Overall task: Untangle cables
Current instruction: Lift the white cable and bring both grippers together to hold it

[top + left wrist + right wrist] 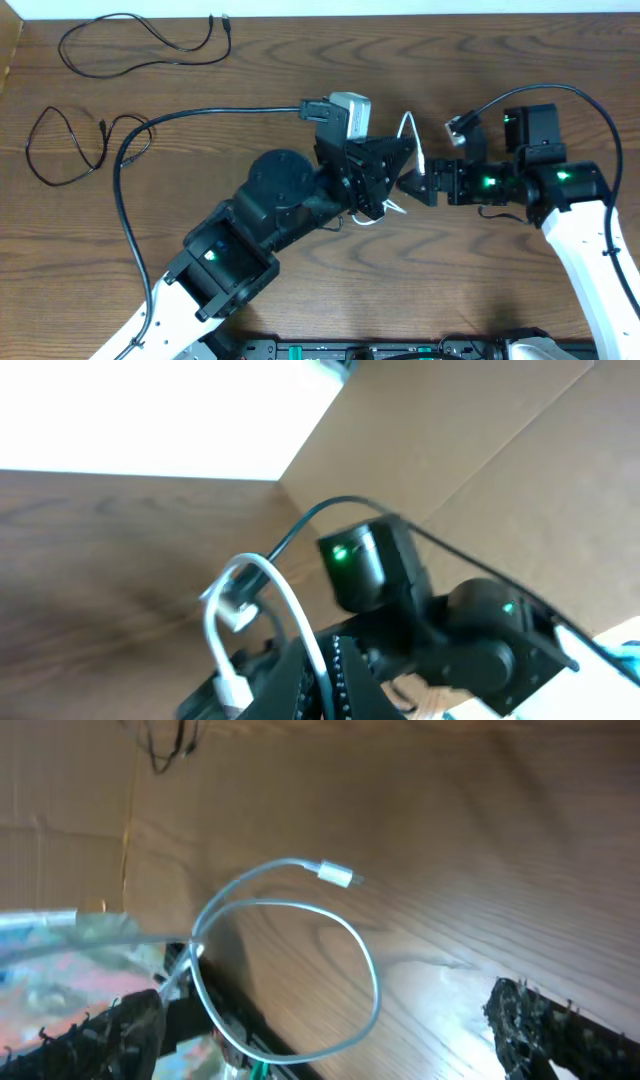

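Wooden table (300, 60) holds two black cables (62, 45) at its far-left corner. Left gripper (398, 175) pinches the white cable (372, 982); right gripper (418, 185) is spread wide, gripping nothing.

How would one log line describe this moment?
left gripper: shut on white cable | right gripper: open, near it | two black cables: laid apart
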You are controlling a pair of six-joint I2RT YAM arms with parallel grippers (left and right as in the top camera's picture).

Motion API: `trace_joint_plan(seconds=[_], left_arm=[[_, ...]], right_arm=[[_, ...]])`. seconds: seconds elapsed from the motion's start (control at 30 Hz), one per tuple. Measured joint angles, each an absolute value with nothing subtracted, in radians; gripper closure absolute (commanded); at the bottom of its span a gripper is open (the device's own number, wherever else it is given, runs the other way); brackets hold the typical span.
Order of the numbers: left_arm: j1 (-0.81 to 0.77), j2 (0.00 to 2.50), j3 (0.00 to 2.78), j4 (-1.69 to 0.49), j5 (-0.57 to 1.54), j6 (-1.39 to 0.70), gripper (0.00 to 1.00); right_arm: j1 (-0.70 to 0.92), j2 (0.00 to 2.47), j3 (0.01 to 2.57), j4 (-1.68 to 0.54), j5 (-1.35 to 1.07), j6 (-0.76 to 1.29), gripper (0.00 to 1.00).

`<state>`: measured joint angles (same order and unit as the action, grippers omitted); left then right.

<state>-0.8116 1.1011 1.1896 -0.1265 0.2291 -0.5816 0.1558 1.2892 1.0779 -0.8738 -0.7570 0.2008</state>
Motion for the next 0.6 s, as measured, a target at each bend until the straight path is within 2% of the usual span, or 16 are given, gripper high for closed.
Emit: trace_joint_plan(seconds=[0.33,0.37,0.53,0.6], left_arm=[[-0.812,1.102,1.190,-0.042,0.228,-0.682,0.93],[-0.812,1.102,1.190,-0.039,0.224,-0.686,0.93],[-0.812,1.102,1.190,-0.040,0.178,-0.707,0.92],[-0.812,1.102,1.190,-0.040,0.160,-0.708,0.93]], right_arm=[[0.321,1.302,1.078,-0.719,-0.680,0.356,0.01],[0.339,1.311,1.078,-0.707,-0.670,0.371,0.04],[0.435,1.382,1.078,-0.674,-0.629,0.430,0.40],[0.468,1.422,1.078,-0.666,-0.612,0.439,0.71]])
